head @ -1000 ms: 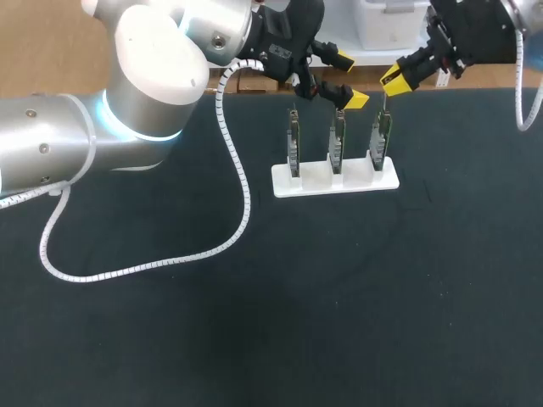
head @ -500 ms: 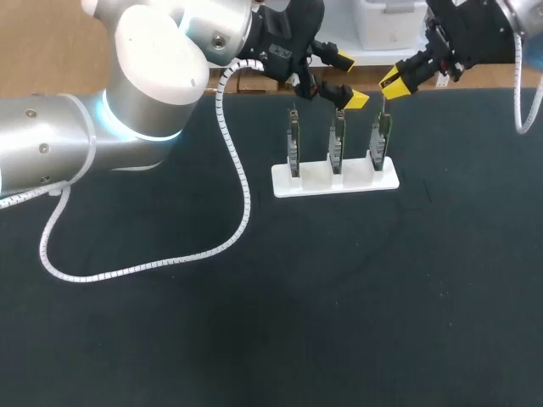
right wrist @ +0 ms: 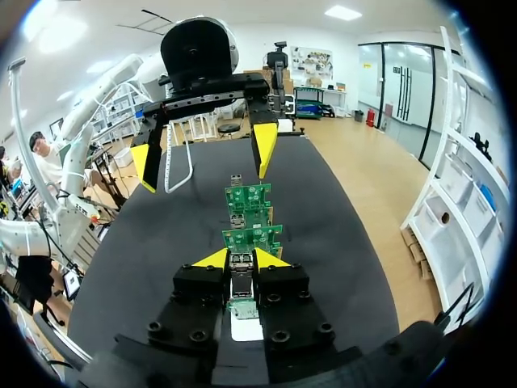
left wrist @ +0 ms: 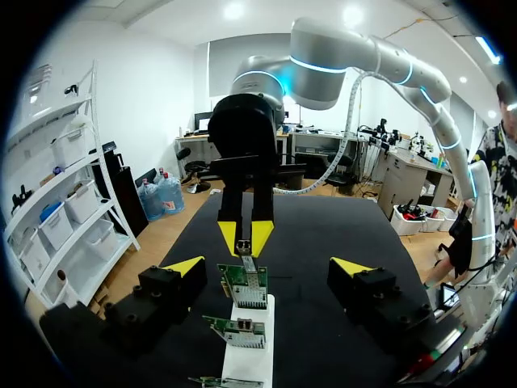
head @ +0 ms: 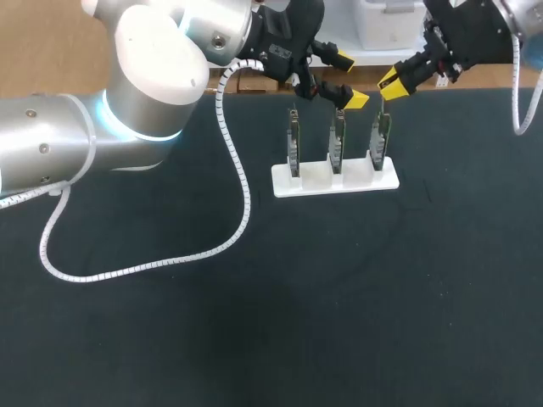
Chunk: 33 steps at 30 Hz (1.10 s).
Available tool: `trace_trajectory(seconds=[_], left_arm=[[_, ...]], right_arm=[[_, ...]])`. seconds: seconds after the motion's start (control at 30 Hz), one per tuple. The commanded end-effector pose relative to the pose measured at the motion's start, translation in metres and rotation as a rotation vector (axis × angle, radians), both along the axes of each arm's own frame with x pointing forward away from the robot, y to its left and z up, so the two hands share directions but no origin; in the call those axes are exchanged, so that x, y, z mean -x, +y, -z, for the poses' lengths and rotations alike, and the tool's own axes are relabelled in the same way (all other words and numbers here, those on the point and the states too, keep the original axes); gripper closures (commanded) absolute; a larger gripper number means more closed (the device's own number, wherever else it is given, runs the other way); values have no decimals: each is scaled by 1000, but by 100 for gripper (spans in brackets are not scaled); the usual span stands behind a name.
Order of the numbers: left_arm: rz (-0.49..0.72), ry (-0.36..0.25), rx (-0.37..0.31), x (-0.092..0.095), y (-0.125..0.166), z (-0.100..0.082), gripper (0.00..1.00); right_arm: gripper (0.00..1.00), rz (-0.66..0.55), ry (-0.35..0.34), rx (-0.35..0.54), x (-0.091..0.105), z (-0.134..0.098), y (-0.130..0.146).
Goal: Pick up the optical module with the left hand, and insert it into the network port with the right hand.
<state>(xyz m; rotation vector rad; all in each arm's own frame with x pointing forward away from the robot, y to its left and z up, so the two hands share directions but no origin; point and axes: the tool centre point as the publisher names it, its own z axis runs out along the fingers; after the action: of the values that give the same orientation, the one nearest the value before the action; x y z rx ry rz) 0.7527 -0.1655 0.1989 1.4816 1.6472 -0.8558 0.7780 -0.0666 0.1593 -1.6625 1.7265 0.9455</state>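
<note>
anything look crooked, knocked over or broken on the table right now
Nothing stands out. The three green circuit boards stand upright in a row in the white slotted holder, and the small metal optical module sits straight in the right claw.

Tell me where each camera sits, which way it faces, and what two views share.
Head view: above and behind, looking down on the table; left arm enters left, right arm right.
Left wrist view: on the left wrist, looking past the open left gripper at the right gripper.
Right wrist view: on the right wrist, past the right gripper, shut on the optical module, facing the left gripper.
Shared: all show the white rack.
</note>
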Motion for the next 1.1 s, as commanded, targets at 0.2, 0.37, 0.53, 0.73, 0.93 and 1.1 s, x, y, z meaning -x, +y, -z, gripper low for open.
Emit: trace_trajectory(seconds=[0.2,0.37,0.53,0.73,0.93,1.1], left_arm=[[-1,4,-7,-1,-1,-1,0],[-1,4,-7,-1,-1,-1,0],[-1,4,-7,-1,-1,-1,0],[-1,4,-7,-1,-1,-1,0],[-1,4,-7,-1,-1,-1,0],[-1,4,-7,-1,-1,-1,0]], right_arm=[[100,11,1,-12,0,3,-1],[100,10,-1,-11,0,3,-1],[65,3,-3,-18,1,2,0],[0,14,-5,-18,0,0,0],[0,22,-19,-30,-4,-8,0],[0,17,-28,-41,-6,-13,0]])
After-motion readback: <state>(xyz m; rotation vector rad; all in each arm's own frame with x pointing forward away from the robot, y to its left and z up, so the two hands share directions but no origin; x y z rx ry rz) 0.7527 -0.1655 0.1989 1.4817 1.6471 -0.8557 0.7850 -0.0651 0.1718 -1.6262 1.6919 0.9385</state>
